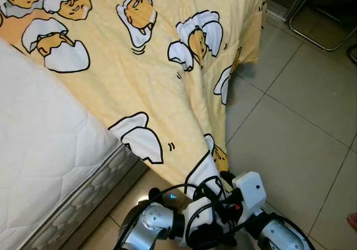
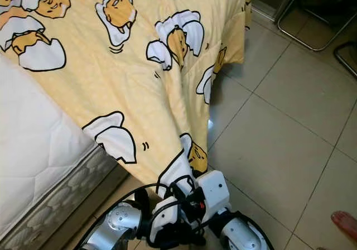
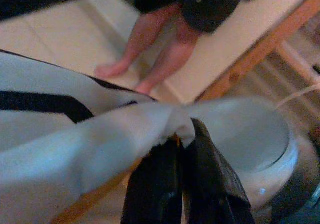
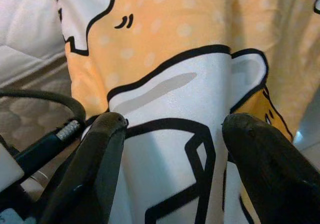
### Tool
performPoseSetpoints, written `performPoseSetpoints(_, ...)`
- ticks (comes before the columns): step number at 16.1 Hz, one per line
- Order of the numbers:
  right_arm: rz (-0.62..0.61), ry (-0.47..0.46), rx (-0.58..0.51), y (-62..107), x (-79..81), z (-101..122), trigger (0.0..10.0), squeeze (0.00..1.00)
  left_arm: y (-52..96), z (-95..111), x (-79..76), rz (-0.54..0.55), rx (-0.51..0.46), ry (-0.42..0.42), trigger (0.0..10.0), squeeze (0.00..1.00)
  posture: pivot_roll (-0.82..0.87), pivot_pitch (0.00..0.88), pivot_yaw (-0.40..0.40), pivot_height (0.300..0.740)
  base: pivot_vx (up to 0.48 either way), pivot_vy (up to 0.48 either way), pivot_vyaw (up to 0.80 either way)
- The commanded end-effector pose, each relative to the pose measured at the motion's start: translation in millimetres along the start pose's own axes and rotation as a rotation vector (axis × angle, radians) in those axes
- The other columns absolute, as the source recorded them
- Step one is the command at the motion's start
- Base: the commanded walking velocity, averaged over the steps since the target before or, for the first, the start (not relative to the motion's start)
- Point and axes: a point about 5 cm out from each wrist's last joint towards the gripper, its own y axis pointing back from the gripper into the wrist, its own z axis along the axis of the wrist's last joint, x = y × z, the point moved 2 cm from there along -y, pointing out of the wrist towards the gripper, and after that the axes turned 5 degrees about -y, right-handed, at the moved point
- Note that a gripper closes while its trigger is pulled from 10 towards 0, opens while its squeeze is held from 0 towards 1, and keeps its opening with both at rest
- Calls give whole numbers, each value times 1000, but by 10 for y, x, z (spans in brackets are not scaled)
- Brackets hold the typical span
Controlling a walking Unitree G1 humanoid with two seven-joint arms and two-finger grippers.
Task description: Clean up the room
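Note:
A yellow blanket (image 1: pixel 139 82) printed with egg cartoons lies across the bed, and its corner hangs down to my arms at the bottom of the eye views. In the left wrist view my left gripper (image 3: pixel 177 144) is shut on the blanket's white corner (image 3: pixel 125 134), the fabric bunched between its black fingers. My right gripper (image 4: pixel 172 121) stands open just before the hanging corner (image 4: pixel 170 99), its fingers (image 4: pixel 100 154) spread to either side of the cloth. The silver left arm (image 1: pixel 150 219) and right arm (image 1: pixel 251 191) meet under the corner.
The bare white mattress (image 1: pixel 39 144) is to the left, with its quilted side below. Tiled floor (image 1: pixel 290 138) spreads to the right. A metal chair frame (image 1: pixel 318 21) stands at the far right. A person's bare legs (image 3: pixel 155 49) stand nearby, with a foot (image 2: pixel 346 225) at the floor's right edge.

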Motion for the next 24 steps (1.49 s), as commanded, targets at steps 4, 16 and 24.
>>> performPoseSetpoints(4,39,-22,15,-9,76,-56,10000,0,35,-155,29,63,66,39,10000,1000,-226,304,19,740,0,0,0)
performPoseSetpoints(16,-73,-18,-61,-63,-125,22,10000,0,820,173,447,479,-137,173,10000,1000,-188,244,43,740,0,0,0)
performPoseSetpoints(24,-196,18,-207,-290,-435,266,10000,0,1329,326,1082,1256,-195,243,10000,0,-158,67,61,740,0,0,0)
